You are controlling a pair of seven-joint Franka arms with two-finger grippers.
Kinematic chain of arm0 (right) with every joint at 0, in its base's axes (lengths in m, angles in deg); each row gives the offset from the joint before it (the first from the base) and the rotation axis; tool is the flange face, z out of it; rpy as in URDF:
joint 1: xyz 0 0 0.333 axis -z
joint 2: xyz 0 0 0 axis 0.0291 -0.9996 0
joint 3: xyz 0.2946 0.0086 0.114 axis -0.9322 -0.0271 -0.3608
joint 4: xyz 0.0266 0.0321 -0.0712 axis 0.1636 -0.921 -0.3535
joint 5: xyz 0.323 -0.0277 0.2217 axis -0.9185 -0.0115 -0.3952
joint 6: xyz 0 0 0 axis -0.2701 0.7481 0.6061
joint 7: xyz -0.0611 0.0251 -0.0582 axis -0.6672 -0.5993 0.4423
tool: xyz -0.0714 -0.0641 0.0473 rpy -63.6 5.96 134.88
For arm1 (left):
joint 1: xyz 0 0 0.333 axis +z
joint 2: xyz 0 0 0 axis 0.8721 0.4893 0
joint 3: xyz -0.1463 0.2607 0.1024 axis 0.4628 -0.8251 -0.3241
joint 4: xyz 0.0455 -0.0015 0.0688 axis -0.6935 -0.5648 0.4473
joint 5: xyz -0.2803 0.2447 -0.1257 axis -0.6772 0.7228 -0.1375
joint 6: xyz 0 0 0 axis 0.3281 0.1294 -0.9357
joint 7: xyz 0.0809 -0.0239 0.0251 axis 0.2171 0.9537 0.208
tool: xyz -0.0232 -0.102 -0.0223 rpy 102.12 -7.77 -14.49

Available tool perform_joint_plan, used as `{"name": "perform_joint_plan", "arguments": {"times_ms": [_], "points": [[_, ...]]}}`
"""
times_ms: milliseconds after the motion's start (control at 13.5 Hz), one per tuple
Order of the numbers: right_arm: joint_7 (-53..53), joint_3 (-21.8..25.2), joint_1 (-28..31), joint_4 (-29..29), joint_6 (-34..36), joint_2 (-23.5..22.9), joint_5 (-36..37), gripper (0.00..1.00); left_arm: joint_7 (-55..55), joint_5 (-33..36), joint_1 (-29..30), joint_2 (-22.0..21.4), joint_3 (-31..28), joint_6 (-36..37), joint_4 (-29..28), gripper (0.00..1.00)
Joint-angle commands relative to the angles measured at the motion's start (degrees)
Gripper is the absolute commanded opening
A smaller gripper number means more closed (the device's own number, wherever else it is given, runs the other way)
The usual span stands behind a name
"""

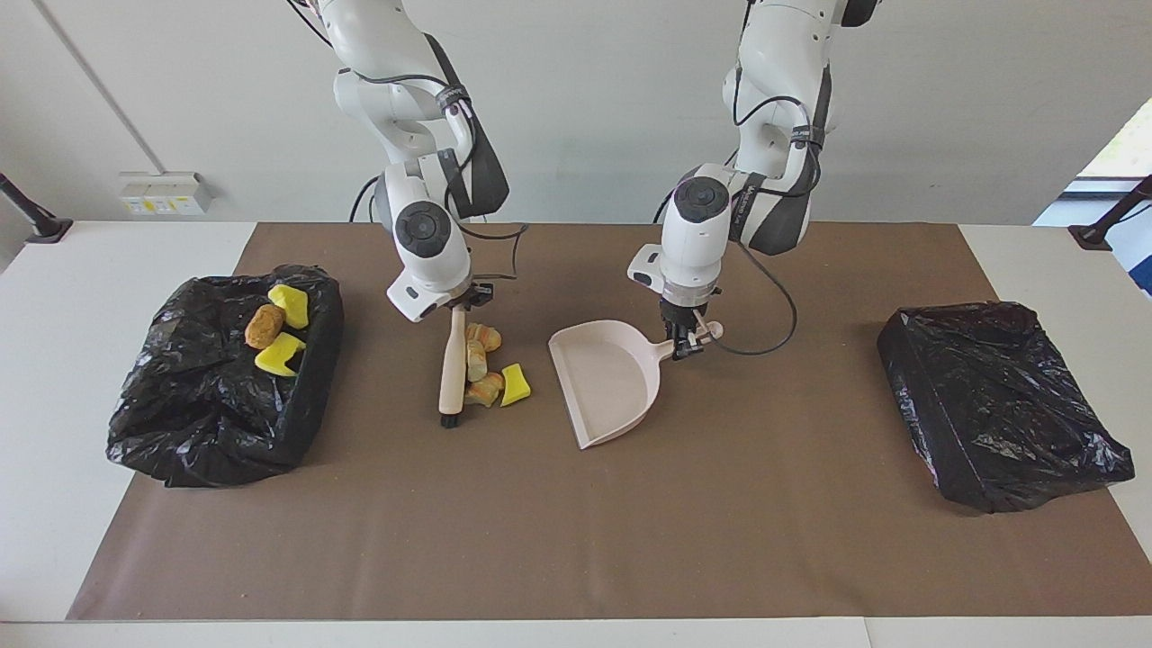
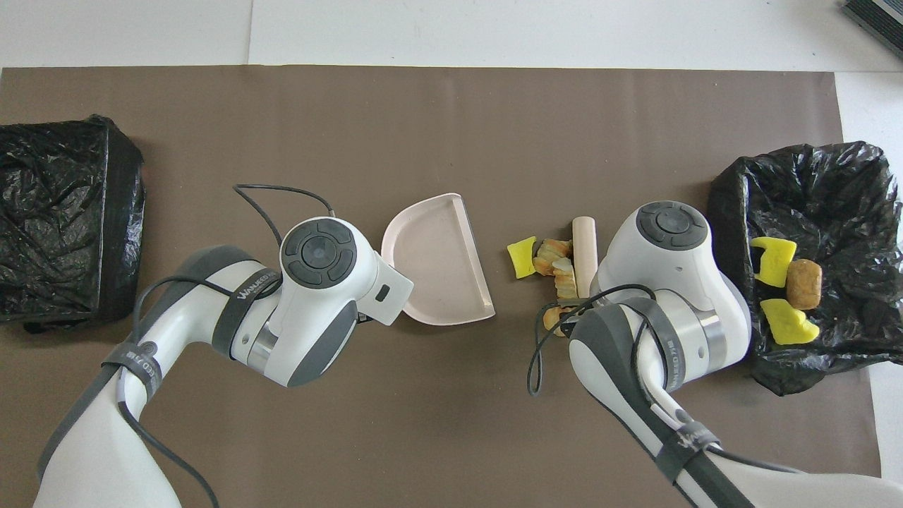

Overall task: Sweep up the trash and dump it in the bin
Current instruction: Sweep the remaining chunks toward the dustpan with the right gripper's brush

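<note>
My right gripper is shut on the top of a pale brush that stands with its black bristles on the mat. Several trash scraps, orange-brown lumps and a yellow chunk, lie bunched against the brush on the side toward the pink dustpan. My left gripper is shut on the dustpan's handle, and the pan's open mouth faces the scraps. From overhead the brush, the scraps and the dustpan show, with both grippers hidden under their wrists.
A black-bagged bin at the right arm's end holds two yellow scraps and a brown one. A second black bag lies at the left arm's end. A brown mat covers the table.
</note>
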Motion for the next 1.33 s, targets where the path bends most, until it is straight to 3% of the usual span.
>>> {"name": "perform_joint_plan", "arguments": {"times_ms": [0, 517, 739, 887, 1034, 1256], "points": [[1.66, -0.43, -2.30, -0.58, -3.46, 0.12, -6.70, 0.00, -0.83, -0.61, -0.74, -2.17, -0.68, -0.46, -2.82, 0.00], [4.55, -0.43, -8.54, 3.19, -7.42, -1.28, -22.35, 0.00, -0.74, -0.61, -1.09, -2.79, -0.76, -1.78, -4.49, 0.00], [6.40, -0.34, -8.37, 7.75, -4.02, -1.90, -22.46, 0.00, -0.74, -0.61, -1.00, -2.79, -0.76, -1.78, -4.49, 0.00], [7.54, 0.71, -6.80, 12.49, 4.74, -1.20, -19.49, 0.00, -0.74, -0.61, -0.83, -2.79, -0.85, -1.78, -4.66, 0.00], [7.72, 0.98, -4.68, 16.81, 14.06, -1.02, -9.95, 0.00, -0.83, -0.61, -0.74, -2.79, -0.85, -1.78, -4.66, 0.00], [9.65, 0.80, -4.85, 12.80, 18.58, 2.31, 2.65, 0.00, -0.74, -0.61, -0.65, -2.96, -0.85, -1.78, -4.66, 0.00]]}}
